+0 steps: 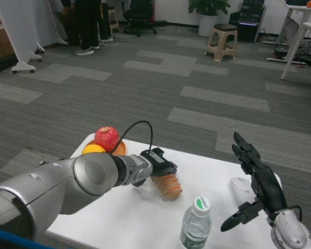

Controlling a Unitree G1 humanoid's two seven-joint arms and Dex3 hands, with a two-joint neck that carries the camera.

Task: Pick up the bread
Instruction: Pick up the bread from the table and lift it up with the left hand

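One hand does the work here: our left hand (156,165) sits on top of the ridged orange-brown bread loaf (167,187), fingers folded down over its far end, though we can't tell if the grip has really closed. We'd call this the grasp step; next up is firming the hold, then lifting straight up. The loaf lies mid-table on the white tabletop (124,218), long axis running from the hand toward the near right. Our right hand (258,189) waits spread wide at the right edge.
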